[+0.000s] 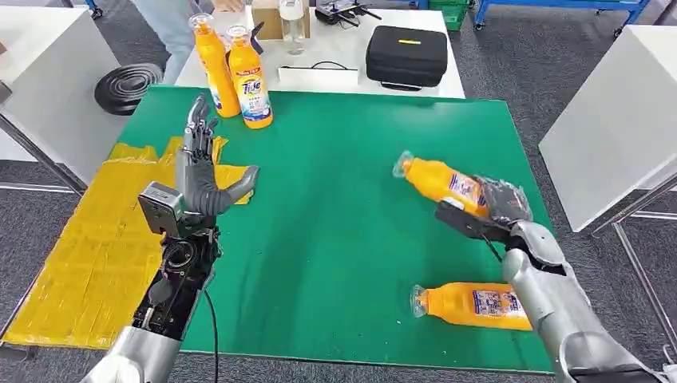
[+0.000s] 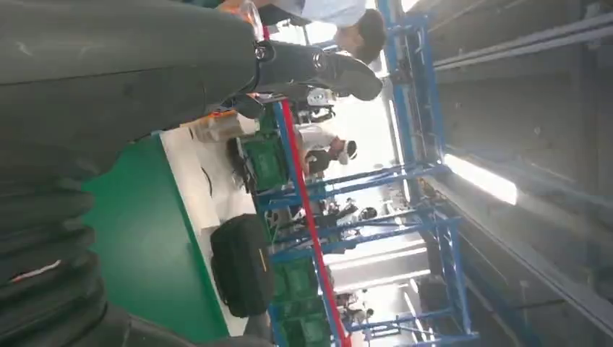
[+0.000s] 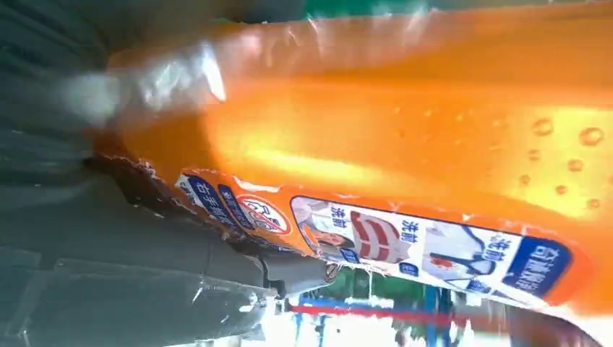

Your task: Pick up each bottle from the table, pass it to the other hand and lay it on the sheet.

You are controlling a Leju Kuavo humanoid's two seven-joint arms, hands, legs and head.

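1. Right hand (image 1: 501, 209): fingers wrapped around the base end of an orange bottle (image 1: 444, 182). The bottle is tilted, cap end pointing toward the middle of the green surface (image 1: 335, 207). From the head view I can't tell whether it's clear of the surface.
2. Right wrist view: the same bottle's label and orange body (image 3: 405, 144) sit right against the palm, with the thumb (image 3: 217, 275) under the label.
3. Left hand (image 1: 201, 171): holds nothing, fingers straight and apart, thumb out to the side, raised over the right edge of the yellow sheet (image 1: 88, 255).
4. The yellow sheet lies on the left side of the green surface; no bottle is on it.
5. Second bottle (image 1: 471, 305) lies on its side near the front right edge, just beside the right forearm.
6. Two more bottles (image 1: 233, 68) stand upright, touching, at the far left edge.
7. White surface behind carries a black case (image 1: 405, 56). A person (image 1: 172, 24) stands at its far left corner.
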